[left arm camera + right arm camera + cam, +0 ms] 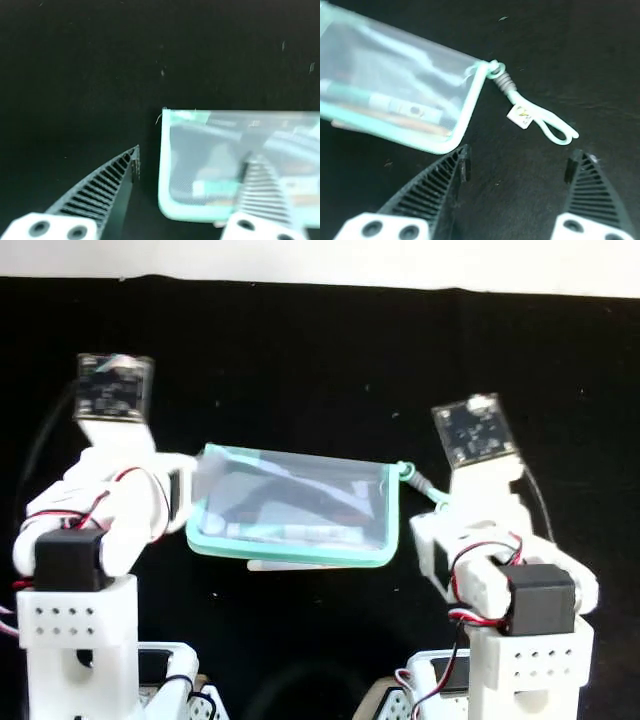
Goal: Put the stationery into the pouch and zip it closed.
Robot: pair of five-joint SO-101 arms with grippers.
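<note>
Table surface (320, 360) of black cloth, underlying everything. Two white jointed arms at its near edge: left arm (100, 510) at 8 o'clock from table centre, right arm (490, 540) at 4 o'clock.

Flat rectangular pouch (300, 553) of translucent plastic with mint-green edging, lying at table centre between both arms, long side running from 9 to 3 o'clock.

Left gripper (195, 157): claw spread wide, straddling the pouch's 9 o'clock end, one finger above the pouch face, the other outside the edging. Contact with the pouch not discernible.

Right gripper (518, 155): claw spread wide, holding nothing, set just short of the pouch's 3 o'clock end.

Stationery inside the pouch: green-and-white pen (380, 100) beside further slim items, too blurred to tell apart.

Mint-green looped pull cord (540, 117) with small white tag, fastened at the pouch's 2 o'clock corner, trailing toward the right arm, untouched by either claw.
</note>
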